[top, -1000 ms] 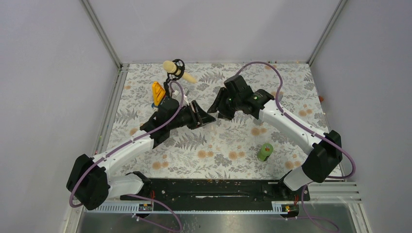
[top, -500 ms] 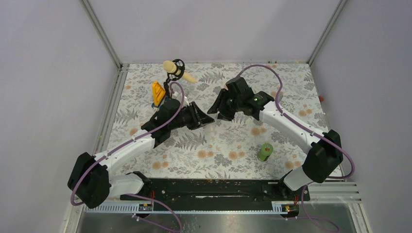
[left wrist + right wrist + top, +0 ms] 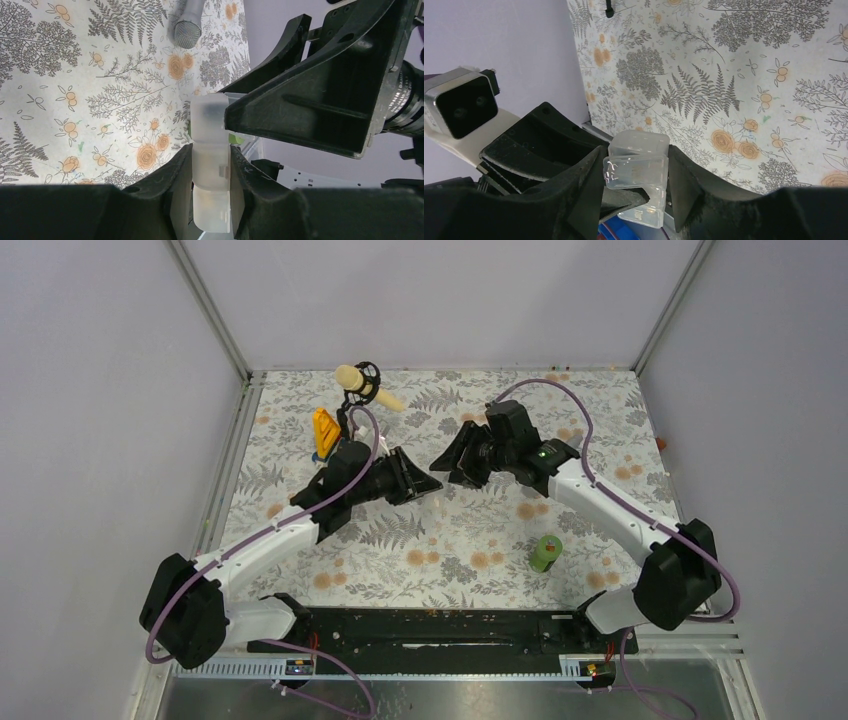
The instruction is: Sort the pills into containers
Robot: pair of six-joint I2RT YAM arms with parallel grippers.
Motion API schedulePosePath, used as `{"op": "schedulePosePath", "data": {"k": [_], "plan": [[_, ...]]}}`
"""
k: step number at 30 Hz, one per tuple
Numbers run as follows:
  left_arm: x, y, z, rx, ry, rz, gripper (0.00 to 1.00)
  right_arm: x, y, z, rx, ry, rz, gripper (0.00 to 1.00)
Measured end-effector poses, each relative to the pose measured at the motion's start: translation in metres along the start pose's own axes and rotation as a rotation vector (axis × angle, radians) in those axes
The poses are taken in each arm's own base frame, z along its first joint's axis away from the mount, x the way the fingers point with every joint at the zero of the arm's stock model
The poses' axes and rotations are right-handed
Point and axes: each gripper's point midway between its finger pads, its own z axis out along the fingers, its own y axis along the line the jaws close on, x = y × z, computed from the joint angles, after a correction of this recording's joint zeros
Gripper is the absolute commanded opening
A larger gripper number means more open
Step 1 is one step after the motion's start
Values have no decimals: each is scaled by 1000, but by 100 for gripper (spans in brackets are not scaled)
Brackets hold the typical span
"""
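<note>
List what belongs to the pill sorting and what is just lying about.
Job: clear plastic container, held between left gripper and right gripper; green bottle, probably the pill bottle.
Lying about: yellow object; tan stick in a black ring.

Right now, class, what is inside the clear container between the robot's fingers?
No pills show through the walls of the clear container. The right fingers and left fingers cover its sides, so those parts cannot be checked.
</note>
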Motion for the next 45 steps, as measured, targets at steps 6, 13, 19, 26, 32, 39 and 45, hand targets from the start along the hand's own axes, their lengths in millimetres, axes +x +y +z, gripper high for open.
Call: {"op": "schedulePosePath", "data": {"k": [6,13,19,26,32,39,45], "plan": [[-7,-5,-2,23,-7,-41,0,-5,7,-5,-85,-12,-6,67],[-15,-7,-4,32,-23,-66,0,-14,8,-11,-132,-39,0,68],[-18,-3,-5,17,-28,-83,0,-20,9,-19,-153,-64,1,55],[-22,1,-6,7,-36,-85,0,-25,8,-23,-155,-82,-25,50],[-22,3,-8,-2,-36,-82,0,-28,5,-27,-111,-91,-79,28],[-29,-16,-17,59,-70,-55,0,-27,-21,-33,-19,-123,-156,41],[-34,-23,-18,88,-86,-57,0,-27,-17,-33,-44,-119,-205,69]]}}
